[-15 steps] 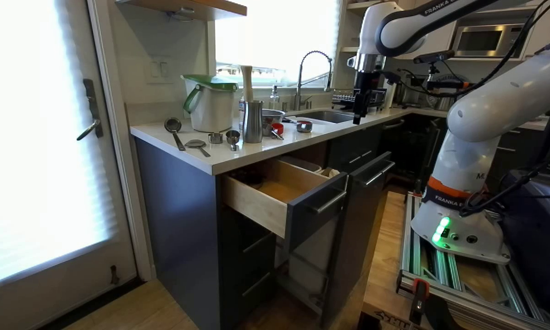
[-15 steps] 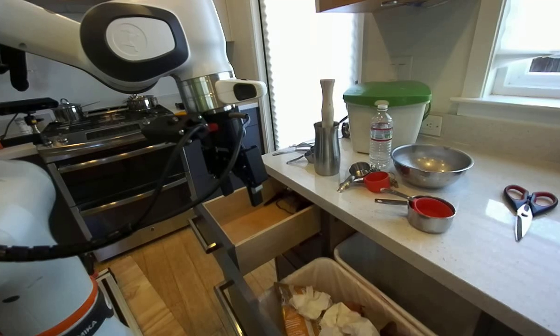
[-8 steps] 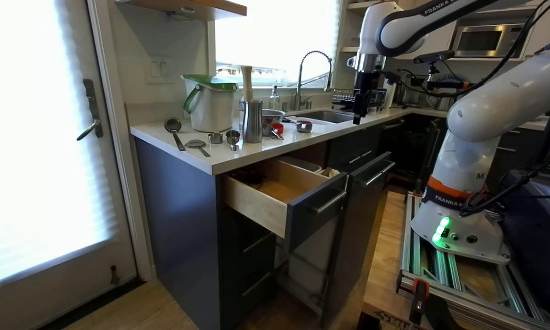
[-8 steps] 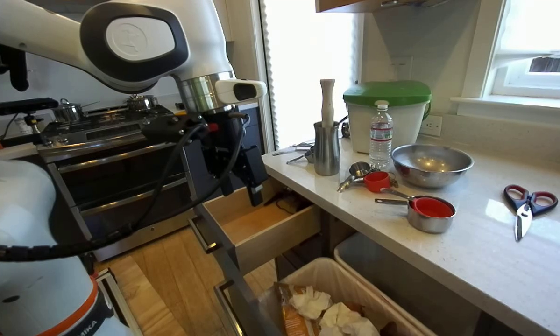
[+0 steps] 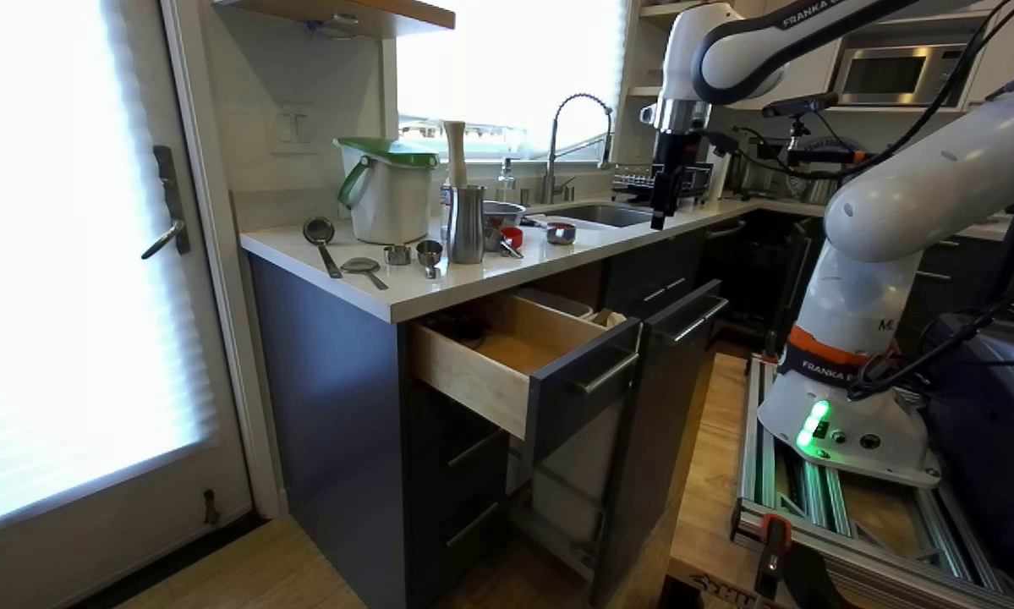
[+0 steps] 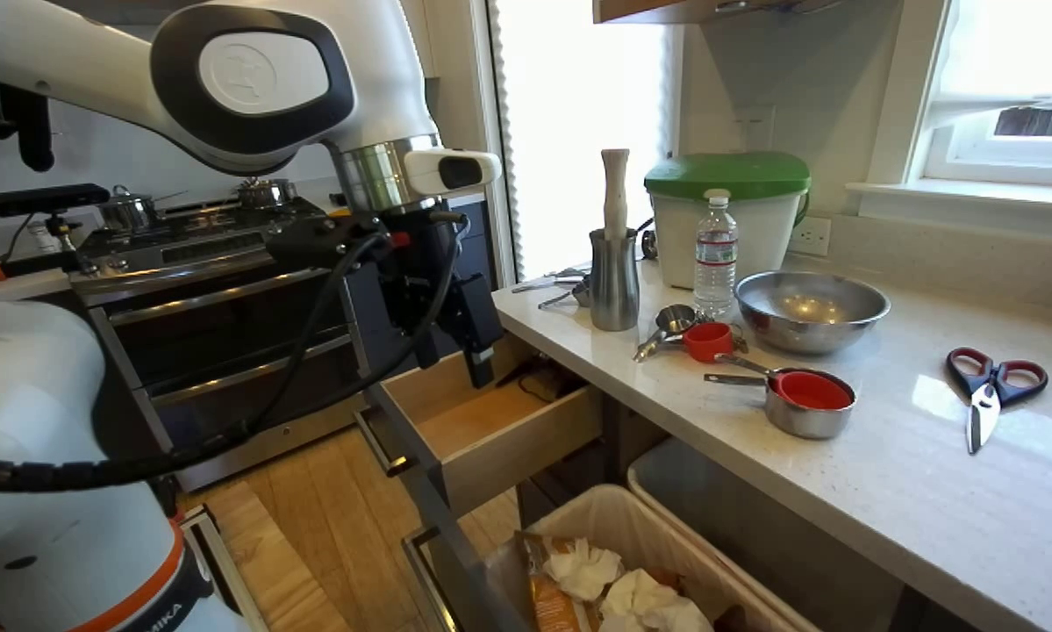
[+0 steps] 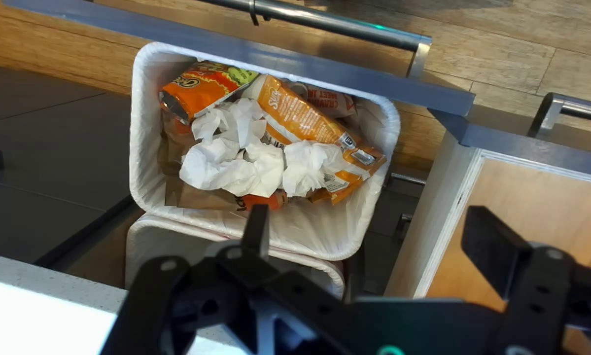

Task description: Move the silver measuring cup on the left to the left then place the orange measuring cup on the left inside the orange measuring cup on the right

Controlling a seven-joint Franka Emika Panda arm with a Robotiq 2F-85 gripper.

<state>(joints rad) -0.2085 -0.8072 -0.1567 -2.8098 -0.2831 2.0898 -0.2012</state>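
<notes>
Hanging wide-jawed, holding nothing: Robotiq gripper (image 7: 369, 231). Well apart, rightward in an exterior view: red measuring cup (image 6: 708, 343) on countertop (image 6: 912, 483), between silver measuring cup (image 6: 676, 319) and nested red-in-silver cups (image 6: 811, 392).

In an exterior view, open tabletop (image 6: 907, 491) meets the nested measuring cups (image 6: 809, 412) at four o'clock; a mixing bowl (image 6: 811, 320) blocks twelve.

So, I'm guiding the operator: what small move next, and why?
Probably swing the open gripper over toward the silver measuring cup beside the freestanding red cup: the two appear close together in an exterior view, so clearing the silver one first seems wise, and the gripper hangs away from both, holding nothing.
</notes>
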